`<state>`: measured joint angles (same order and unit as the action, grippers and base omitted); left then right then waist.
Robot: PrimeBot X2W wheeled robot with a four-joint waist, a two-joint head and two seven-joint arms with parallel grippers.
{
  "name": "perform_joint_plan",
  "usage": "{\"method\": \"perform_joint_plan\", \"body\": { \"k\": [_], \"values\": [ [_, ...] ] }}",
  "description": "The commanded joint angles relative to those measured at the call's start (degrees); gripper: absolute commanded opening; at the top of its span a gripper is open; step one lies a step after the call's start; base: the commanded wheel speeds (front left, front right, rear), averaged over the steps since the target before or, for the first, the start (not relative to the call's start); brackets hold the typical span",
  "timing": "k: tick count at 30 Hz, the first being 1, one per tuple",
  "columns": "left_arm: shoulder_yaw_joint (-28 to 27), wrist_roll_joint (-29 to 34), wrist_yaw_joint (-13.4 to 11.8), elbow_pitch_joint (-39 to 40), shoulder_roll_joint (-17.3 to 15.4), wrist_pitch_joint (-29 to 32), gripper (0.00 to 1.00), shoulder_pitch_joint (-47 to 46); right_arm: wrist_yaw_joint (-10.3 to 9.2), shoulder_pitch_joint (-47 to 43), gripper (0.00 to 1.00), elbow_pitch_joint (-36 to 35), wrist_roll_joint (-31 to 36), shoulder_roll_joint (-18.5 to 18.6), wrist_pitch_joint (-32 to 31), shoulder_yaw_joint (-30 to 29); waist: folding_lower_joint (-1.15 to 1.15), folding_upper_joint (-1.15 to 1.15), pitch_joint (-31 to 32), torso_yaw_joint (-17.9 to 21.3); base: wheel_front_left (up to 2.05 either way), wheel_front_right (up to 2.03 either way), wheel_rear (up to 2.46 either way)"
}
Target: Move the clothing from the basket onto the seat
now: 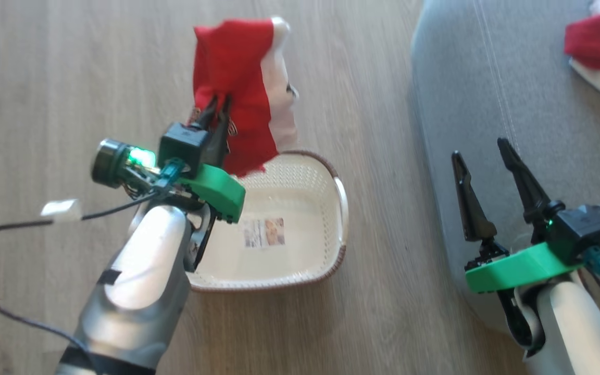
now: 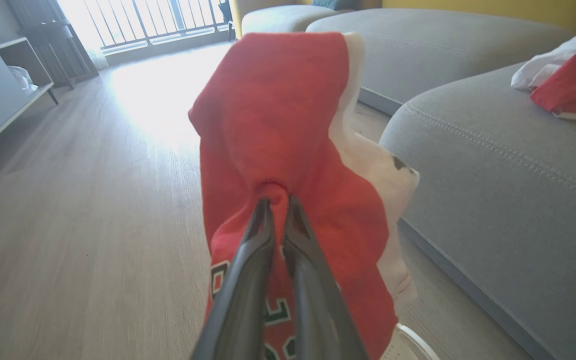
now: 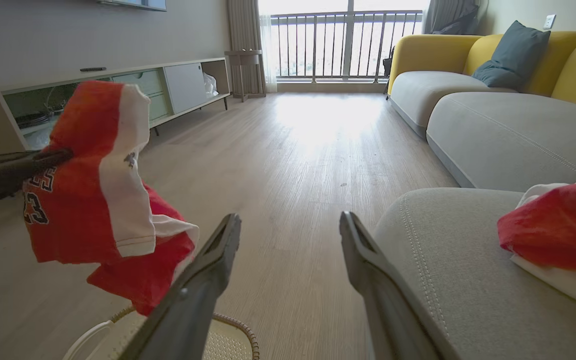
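A red garment with a white panel (image 1: 242, 88) hangs in the air above the far left corner of the cream basket (image 1: 339, 208), pinched by my left gripper (image 1: 217, 107), which is shut on the cloth. In the left wrist view the fingers (image 2: 255, 250) bite into a fold of that clothing (image 2: 278, 125). The basket's inside shows just a label sticker. My right gripper (image 1: 479, 148) stands open over the edge of the grey seat (image 1: 487, 94), holding nothing. Another red and white garment (image 1: 599, 44) lies on the seat at the far right, also visible as clothing (image 3: 558, 230) in the right wrist view.
Wooden floor (image 1: 71, 78) surrounds the basket. A black cable (image 1: 13, 229) trails from my left arm. The right wrist view shows a low TV cabinet (image 3: 168, 90) along the left wall, a yellow sofa with a dark cushion (image 3: 513, 55) and a balcony railing beyond.
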<state>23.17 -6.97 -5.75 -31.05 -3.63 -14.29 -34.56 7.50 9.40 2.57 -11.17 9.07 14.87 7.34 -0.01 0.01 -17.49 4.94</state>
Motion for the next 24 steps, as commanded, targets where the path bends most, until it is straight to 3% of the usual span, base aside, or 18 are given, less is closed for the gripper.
{"method": "perform_joint_plan", "body": {
  "k": [1, 6, 11, 16, 24],
  "values": [
    [-2.98, 0.52, -0.38, 4.83, -1.22, -0.7, 0.0, -0.06, -0.01, -0.6, 1.0, -1.44, -0.22, 0.63, 0.13, 0.91, 0.01, -0.01, 3.82, -2.6, 0.0, 0.0, 0.0],
    [-6.59, 2.24, 0.17, 18.62, -1.46, -0.7, 0.0, 3.35, -0.01, -2.28, 1.0, -1.1, -0.33, 0.39, 0.13, 1.28, 0.01, -0.01, 7.84, -3.84, 0.0, 0.0, 0.0],
    [-7.36, 4.8, 0.48, 27.32, -1.57, -0.71, 0.0, 5.74, -0.01, -3.61, 1.0, -0.87, -0.32, 0.32, 0.13, 1.74, 0.01, -0.01, 10.61, -4.56, 0.0, 0.0, 0.0],
    [-6.81, 5.31, 0.41, 32.89, -1.09, -0.71, 0.0, 8.25, -0.01, -4.46, 1.0, -1.04, -0.49, 0.18, 0.13, 2.01, 0.01, -0.01, 11.99, -5.06, 0.0, 0.0, 0.0],
    [-2.34, 5.63, 3.09, 36.64, -0.46, -0.71, 0.0, 12.13, -0.01, -5.46, 1.0, -1.01, -0.39, 0.37, 0.13, 2.42, 0.01, -0.01, 13.25, -5.54, 0.0, 0.0, 0.0]
  ]
}}
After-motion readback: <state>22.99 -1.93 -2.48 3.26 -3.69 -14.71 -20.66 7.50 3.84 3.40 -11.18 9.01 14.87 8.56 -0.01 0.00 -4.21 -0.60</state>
